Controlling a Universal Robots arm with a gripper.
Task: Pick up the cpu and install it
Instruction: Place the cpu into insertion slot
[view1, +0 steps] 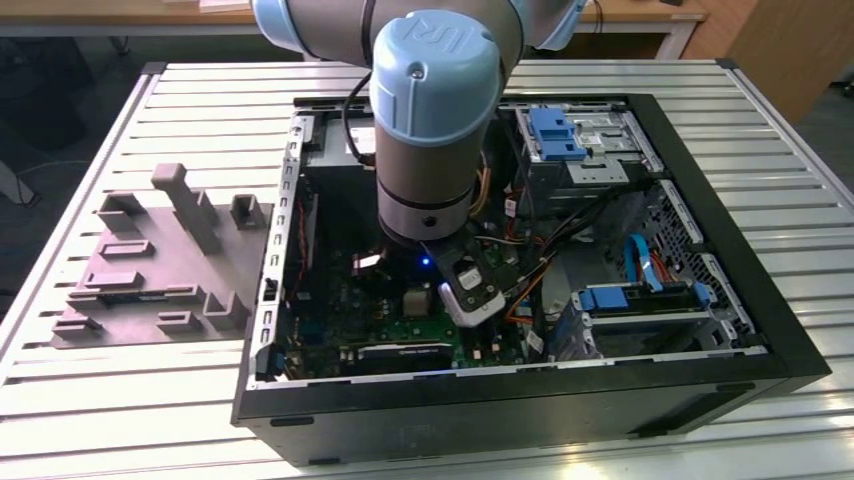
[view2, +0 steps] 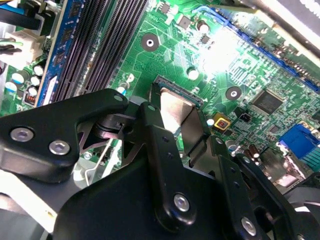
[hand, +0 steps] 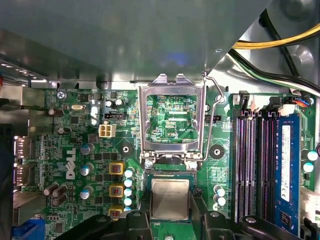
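The cpu (hand: 170, 198), a small square chip with a pale metal top, sits level between my gripper's (hand: 170, 202) two black fingers (hand: 144, 216) in the first wrist view. It is right over the square socket (hand: 170, 173) of the green motherboard (hand: 75, 150). The socket's metal load plate (hand: 172, 90) stands flipped open just beyond it. In the second wrist view the cpu (view2: 175, 107) shows as a silvery face clamped between the fingers (view2: 155, 125) of the gripper (view2: 176, 112), close above the board. In the exterior view the arm (view1: 427, 150) reaches down into the open computer case (view1: 694, 200).
Dark memory slots (hand: 255, 165) and a blue memory stick (hand: 285, 165) run beside the socket. Yellow and black cables (hand: 280, 45) cross a case corner. Outside the case, a grey tray (view1: 147, 260) lies on the slatted table at the exterior view's left. Blue drive brackets (view1: 554, 130) sit inside the case.
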